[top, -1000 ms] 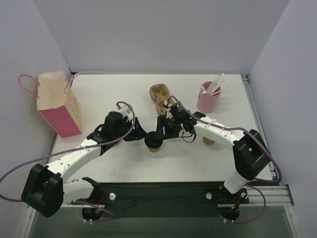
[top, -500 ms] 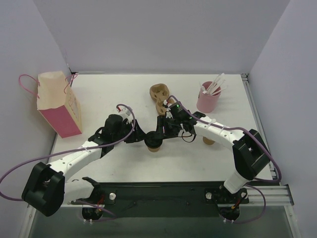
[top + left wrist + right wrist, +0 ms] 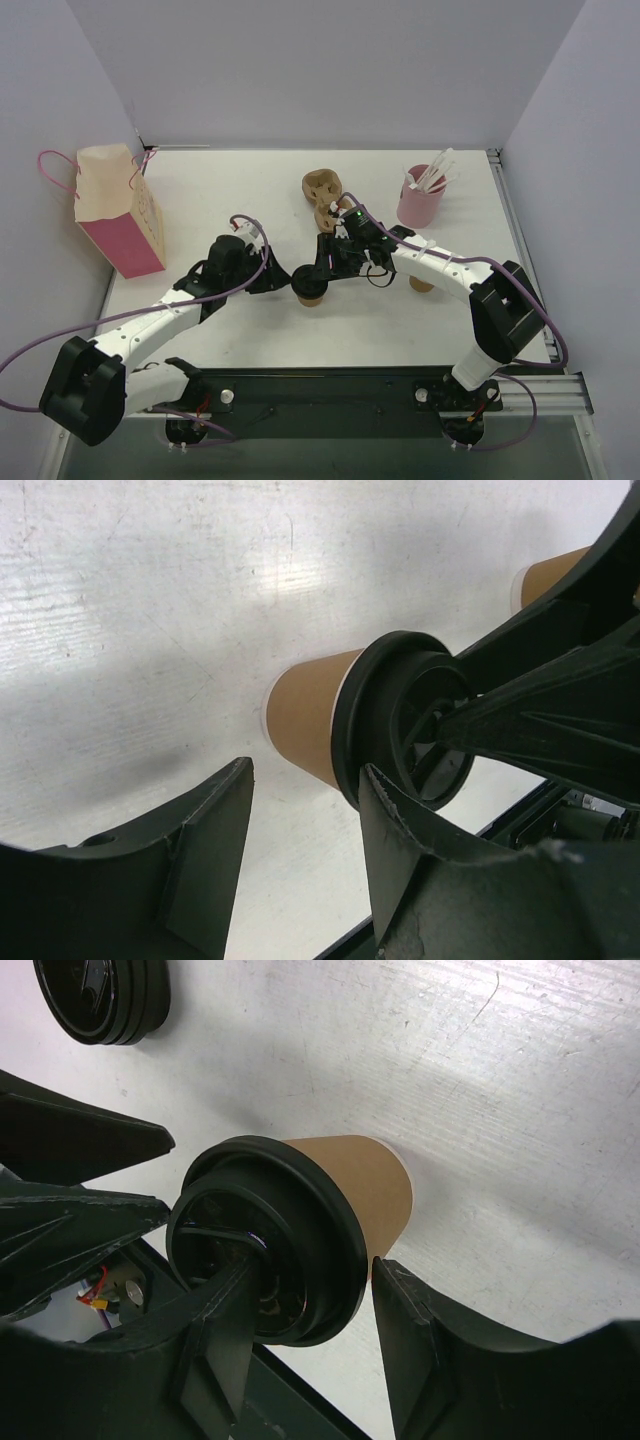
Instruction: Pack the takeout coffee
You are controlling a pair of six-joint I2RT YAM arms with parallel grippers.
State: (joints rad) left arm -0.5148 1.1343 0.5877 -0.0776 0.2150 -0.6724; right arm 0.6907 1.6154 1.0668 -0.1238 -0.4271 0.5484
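Within the last second the left arm has been drawn back a little toward the near edge, so that the left gripper (image 3: 305,780) is now held at the lidded coffee cup (image 3: 311,289), its fingers on either side of the lid's rim. The right gripper (image 3: 315,1265) has hardly been shifted: it is kept over the black lid (image 3: 262,1252), one finger lying across the lid's top and the other just beside the cup wall; whether the lid is actually pinched cannot be told. The lidding step is judged to be nearly done, with carrying yet to come. A second kraft cup (image 3: 422,285) is seen right of the lidded cup, a spare black lid (image 3: 100,998) left of the lidded cup, the moulded-pulp tray (image 3: 325,195) just beyond it, a pink cup of white sticks (image 3: 420,205) beyond and right, and the pink paper bag (image 3: 118,210) well apart to the left. Everything is set on a white, faintly scuffed table (image 3: 230,190) enclosed by plain pale-lilac walls (image 3: 320,70).
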